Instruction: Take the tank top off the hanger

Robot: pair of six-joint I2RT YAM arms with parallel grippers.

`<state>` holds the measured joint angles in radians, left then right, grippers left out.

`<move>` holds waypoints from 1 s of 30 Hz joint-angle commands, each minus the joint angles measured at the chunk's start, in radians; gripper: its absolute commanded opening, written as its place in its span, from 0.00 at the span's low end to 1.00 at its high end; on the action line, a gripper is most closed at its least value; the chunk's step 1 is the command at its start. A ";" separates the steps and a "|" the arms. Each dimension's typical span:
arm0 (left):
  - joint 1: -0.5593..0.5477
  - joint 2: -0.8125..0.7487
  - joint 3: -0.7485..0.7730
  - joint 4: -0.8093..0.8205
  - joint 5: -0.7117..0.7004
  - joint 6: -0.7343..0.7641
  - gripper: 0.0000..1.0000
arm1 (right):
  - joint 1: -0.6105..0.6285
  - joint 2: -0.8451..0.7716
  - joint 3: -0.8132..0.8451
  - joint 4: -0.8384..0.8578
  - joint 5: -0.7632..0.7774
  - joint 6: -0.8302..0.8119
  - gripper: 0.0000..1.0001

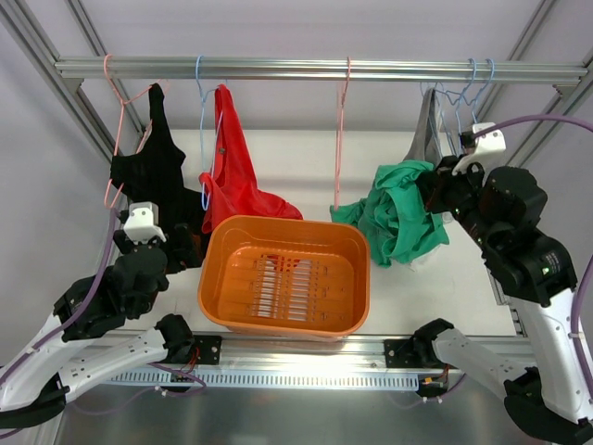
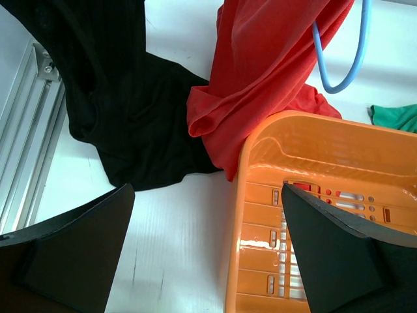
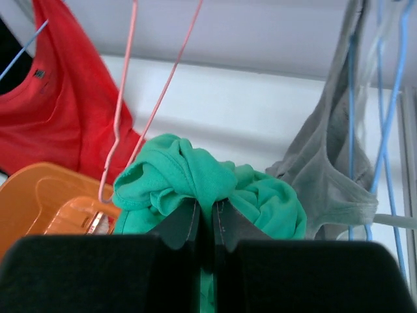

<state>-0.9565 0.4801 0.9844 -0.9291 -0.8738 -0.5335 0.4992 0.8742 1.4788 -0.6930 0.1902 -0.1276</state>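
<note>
The teal-green tank top [image 1: 400, 218] hangs bunched from my right gripper [image 1: 428, 184], right of the orange basket. In the right wrist view my gripper [image 3: 206, 210] is shut on a fold of the tank top [image 3: 195, 179]. The salmon-pink hanger [image 1: 340, 134] hangs bare from the rail, left of the bunched cloth; it also shows in the right wrist view [image 3: 124, 111], with its lower loop close to the cloth's left edge. My left gripper [image 1: 178, 248] is open and empty, well above the table by the basket's left rim; it also shows in the left wrist view [image 2: 205, 254].
The orange basket [image 1: 215, 269] stands at the middle front. A red top [image 1: 236, 171] on a light-blue hanger and a black top [image 1: 153, 176] on a pink hanger hang at the left. A grey top [image 1: 428, 125] and light-blue hangers [image 1: 474, 83] hang at the right.
</note>
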 commanded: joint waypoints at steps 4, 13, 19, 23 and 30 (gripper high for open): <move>-0.007 -0.023 -0.009 0.009 -0.045 -0.013 0.99 | -0.001 0.031 0.245 0.006 -0.242 -0.024 0.00; 0.012 -0.018 -0.012 0.007 -0.048 -0.010 0.99 | 0.001 0.103 0.573 -0.030 -0.437 -0.036 0.00; 0.088 -0.035 -0.009 0.009 -0.034 -0.033 0.99 | -0.001 0.218 0.800 -0.031 -0.575 -0.029 0.00; 0.101 -0.046 -0.016 0.009 -0.034 -0.033 0.99 | -0.001 0.293 0.900 0.041 -0.672 -0.003 0.00; 0.114 -0.028 -0.018 0.009 -0.031 -0.028 0.99 | -0.001 0.399 0.929 0.343 -0.793 0.218 0.00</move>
<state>-0.8608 0.4404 0.9733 -0.9298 -0.8948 -0.5438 0.4992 1.2156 2.3653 -0.5995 -0.5095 -0.0483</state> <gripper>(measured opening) 0.989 0.052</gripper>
